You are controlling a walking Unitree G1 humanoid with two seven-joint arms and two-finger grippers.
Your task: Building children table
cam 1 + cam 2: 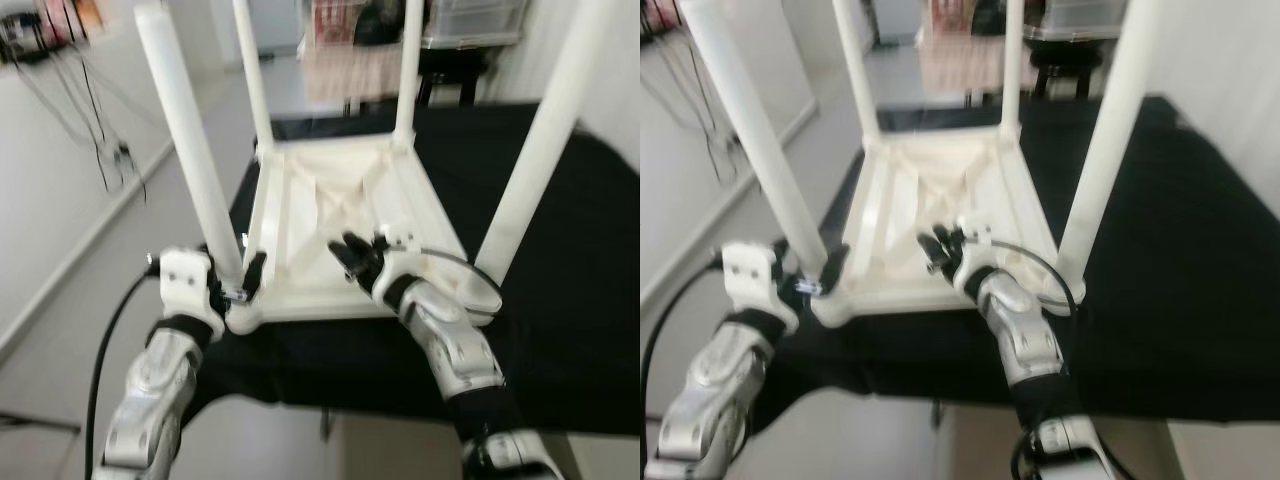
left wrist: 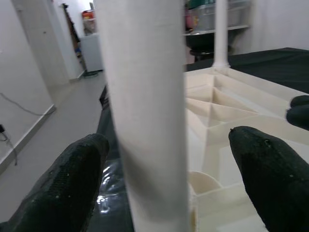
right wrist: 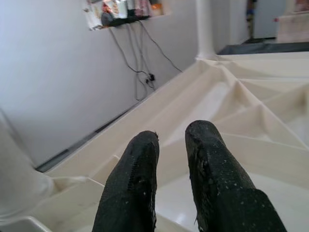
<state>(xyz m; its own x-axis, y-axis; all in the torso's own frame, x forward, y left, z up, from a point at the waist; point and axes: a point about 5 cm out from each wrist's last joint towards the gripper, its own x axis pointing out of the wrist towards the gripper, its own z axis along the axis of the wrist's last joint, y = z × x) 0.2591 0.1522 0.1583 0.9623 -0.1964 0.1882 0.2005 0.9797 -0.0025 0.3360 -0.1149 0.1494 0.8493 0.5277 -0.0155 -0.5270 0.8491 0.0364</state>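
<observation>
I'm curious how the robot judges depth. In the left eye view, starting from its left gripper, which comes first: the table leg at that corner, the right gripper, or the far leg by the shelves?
1. Near-left leg: between the left gripper fingers.
2. Right gripper: to the right, over the table's underside.
3. Far-right leg: at the back corner.

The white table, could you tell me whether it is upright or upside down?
Upside down: the white table lies top-down on the black cloth, its four legs pointing up.
</observation>
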